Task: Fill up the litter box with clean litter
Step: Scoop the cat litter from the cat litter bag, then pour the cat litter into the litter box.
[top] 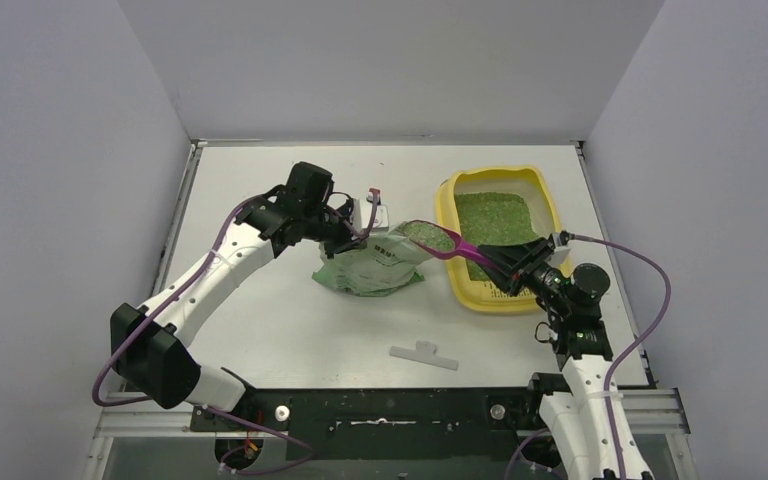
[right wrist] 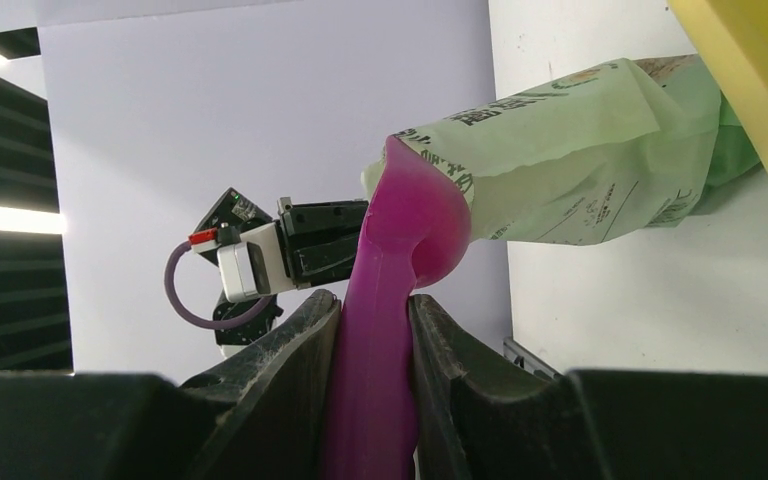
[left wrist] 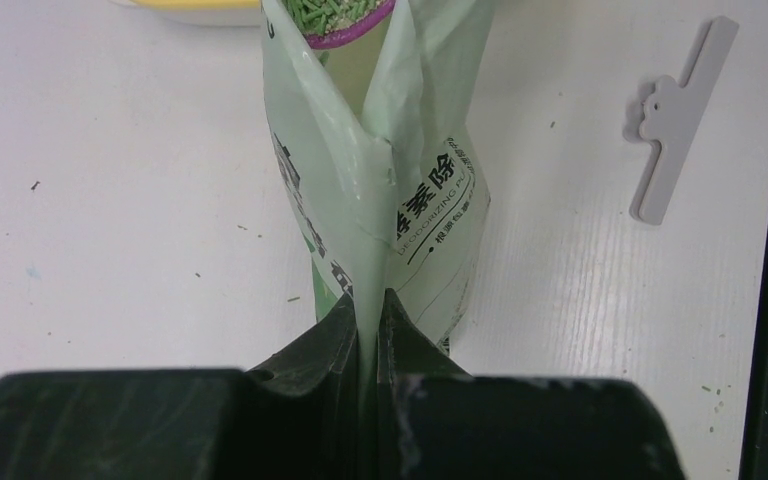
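The yellow litter box (top: 541, 182) lies at the back right of the table, with clean litter (top: 495, 218) spread over its floor. A light-green printed bag (top: 375, 268) lies at mid-table. My left gripper (top: 352, 232) is shut on the bag's edge (left wrist: 372, 200). My right gripper (top: 508, 266) is shut on the handle of a magenta scoop (right wrist: 390, 300). The scoop's bowl (top: 428, 236) sits at the bag's mouth, heaped with green granules (left wrist: 335, 12). In the right wrist view the bowl's underside presses against the bag (right wrist: 580, 150), and the litter box rim (right wrist: 750, 90) shows at the right.
A flat white bag clip (top: 424, 354) lies on the table near the front edge, also in the left wrist view as the clip (left wrist: 680, 115). White walls close in the table on three sides. A few stray granules dot the tabletop.
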Motion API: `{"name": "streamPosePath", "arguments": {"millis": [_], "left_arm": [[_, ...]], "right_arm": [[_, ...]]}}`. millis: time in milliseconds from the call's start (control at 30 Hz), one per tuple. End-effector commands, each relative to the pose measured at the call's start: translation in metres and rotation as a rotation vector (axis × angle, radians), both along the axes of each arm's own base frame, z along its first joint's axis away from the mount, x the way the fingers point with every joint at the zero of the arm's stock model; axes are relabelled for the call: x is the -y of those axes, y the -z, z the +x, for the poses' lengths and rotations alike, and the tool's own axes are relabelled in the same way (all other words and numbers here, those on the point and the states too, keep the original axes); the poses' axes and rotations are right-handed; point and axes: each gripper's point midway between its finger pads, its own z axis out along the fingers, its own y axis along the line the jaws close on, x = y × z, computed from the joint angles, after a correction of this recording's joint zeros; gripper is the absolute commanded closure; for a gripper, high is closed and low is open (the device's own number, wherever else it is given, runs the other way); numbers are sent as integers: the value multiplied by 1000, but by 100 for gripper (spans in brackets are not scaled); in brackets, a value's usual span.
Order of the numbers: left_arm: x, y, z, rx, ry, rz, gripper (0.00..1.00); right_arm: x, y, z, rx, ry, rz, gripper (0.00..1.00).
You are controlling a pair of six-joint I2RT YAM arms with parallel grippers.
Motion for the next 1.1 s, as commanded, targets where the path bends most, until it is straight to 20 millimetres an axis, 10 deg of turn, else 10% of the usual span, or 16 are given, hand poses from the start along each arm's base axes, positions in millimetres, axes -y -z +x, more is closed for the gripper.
{"name": "streamPosePath", "arguments": {"millis": [0, 533, 1067], "left_arm": [[5, -14, 9, 38, -15, -43, 100], [5, -11, 12, 38, -44, -53, 100], [-2, 4, -7, 35, -50, -87, 100]], "right_arm": [[2, -42, -5, 141, -8, 5, 100], [25, -69, 12, 205, 50, 40, 100], [98, -38, 50, 156, 262, 13, 100]]}}
